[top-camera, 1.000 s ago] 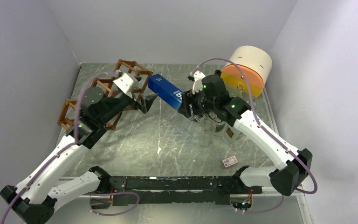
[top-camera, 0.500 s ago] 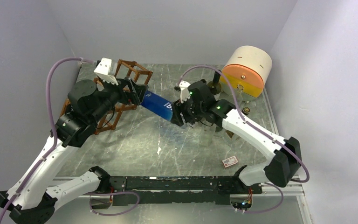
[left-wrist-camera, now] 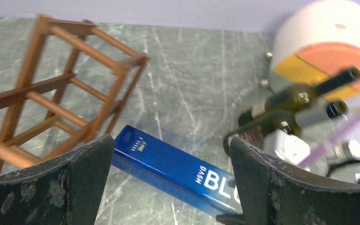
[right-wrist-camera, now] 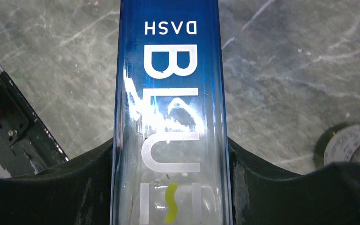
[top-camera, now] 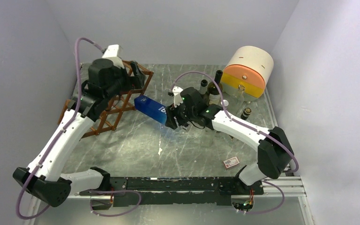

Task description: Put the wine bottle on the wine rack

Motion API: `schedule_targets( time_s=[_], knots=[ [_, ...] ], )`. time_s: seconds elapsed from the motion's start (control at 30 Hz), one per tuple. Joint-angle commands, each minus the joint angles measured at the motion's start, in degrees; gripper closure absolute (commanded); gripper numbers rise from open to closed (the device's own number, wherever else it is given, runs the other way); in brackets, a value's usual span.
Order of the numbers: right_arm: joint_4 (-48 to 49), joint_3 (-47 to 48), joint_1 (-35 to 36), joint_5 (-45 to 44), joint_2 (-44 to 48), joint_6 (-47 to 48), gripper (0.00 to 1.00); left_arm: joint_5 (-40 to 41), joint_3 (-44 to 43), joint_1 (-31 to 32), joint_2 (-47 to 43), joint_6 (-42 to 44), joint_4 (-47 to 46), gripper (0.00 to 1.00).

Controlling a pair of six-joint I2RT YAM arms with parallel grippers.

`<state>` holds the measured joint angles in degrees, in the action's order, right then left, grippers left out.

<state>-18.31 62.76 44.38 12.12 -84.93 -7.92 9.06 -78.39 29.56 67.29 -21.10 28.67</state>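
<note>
The wine bottle (top-camera: 151, 109) is a square-sided blue glass bottle with white lettering. It is held nearly level over the table, and my right gripper (top-camera: 171, 119) is shut on its clear lower part. The right wrist view shows the bottle (right-wrist-camera: 168, 93) pressed between both black fingers of that gripper (right-wrist-camera: 169, 150). Its free end points at the wine rack (top-camera: 108, 115), a reddish-brown wooden lattice at the left. My left gripper (top-camera: 133, 83) hangs open above the rack's right end. In its view the bottle (left-wrist-camera: 168, 161) lies below and between the spread fingers of the left gripper (left-wrist-camera: 171, 140), beside the rack (left-wrist-camera: 120, 69).
A white, orange and yellow drum (top-camera: 248, 70) stands at the back right. Dark green bottles (top-camera: 213, 86) stand in front of it, and another (top-camera: 246, 112) is further right. A small card box (top-camera: 231, 162) lies near the front rail.
My right gripper has carried the bottle left and lower, toward the rack. My left arm has swung back over the rack, its gripper still open.
</note>
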Motion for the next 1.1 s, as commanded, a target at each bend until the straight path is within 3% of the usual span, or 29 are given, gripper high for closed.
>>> schedule_targets(
  time_s=[0.0,0.13,0.3,0.7,1.07],
  knots=[
    [17.67,1.63,0.33,2.66,-0.76,-0.35,1.0,-8.87,-1.51,-11.05,1.17,-7.15,0.41,0.03],
    [19.07,2.26,0.36,3.23,-2.42,0.01,1.0,-15.23,-0.16,-18.06,2.57,-9.83,0.21,0.03],
    [20.72,2.68,0.41,3.74,-4.53,0.24,1.0,-14.67,1.3,-21.88,3.53,-10.25,1.54,0.03],
    [27.78,5.06,0.36,6.6,-9.38,-4.13,1.0,-6.27,5.0,-25.14,3.1,-6.87,4.56,0.03],
    [34.06,3.75,0.44,5.99,-10.22,-8.81,1.0,-9.55,6.56,-27.76,5.43,-5.77,4.88,0.03]
  ],
)
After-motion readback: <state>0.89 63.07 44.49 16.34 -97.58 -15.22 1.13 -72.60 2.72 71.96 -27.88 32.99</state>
